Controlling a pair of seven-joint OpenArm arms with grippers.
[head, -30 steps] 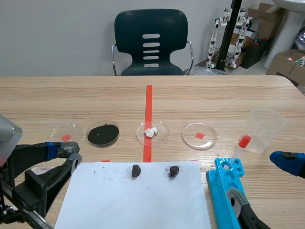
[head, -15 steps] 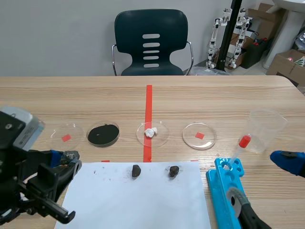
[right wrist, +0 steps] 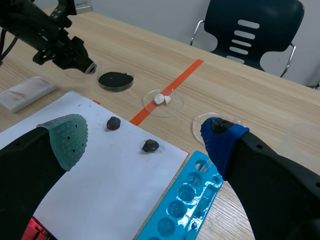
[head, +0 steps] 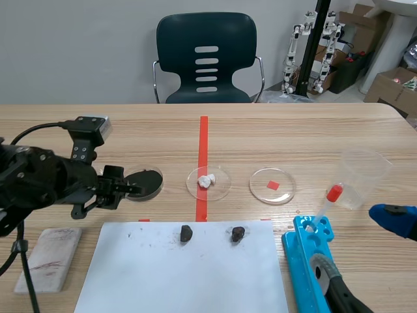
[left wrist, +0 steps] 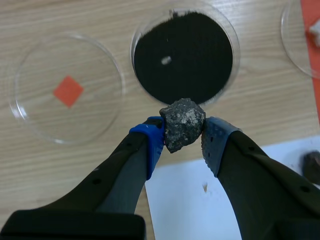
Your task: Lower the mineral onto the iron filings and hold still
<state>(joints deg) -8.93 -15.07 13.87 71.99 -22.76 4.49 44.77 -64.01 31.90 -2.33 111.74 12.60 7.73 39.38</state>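
In the left wrist view a rough grey-black mineral (left wrist: 182, 123) is pinched between the blue pads of my left gripper (left wrist: 183, 136), which is shut on it. It hangs above the near rim of a petri dish of black iron filings (left wrist: 185, 52). In the scene view the left gripper (head: 129, 189) sits at the left edge of that dish (head: 150, 181). My right gripper (right wrist: 144, 131) stands open and holds nothing, raised at the table's right side.
An empty dish with a red square (left wrist: 67, 92) lies beside the filings. A white sheet (head: 186, 274) carries two dark rocks (head: 186, 233) (head: 238, 233). Farther right are a dish with white lumps (head: 208, 181), another dish (head: 272, 186), a plastic cup (head: 365, 177) and a blue rack (head: 309, 261). A pale slab (head: 49, 257) lies front left.
My left arm has come down from the front left corner toward the filings dish, carrying the mineral. The pale slab is now uncovered. The right arm has not moved.
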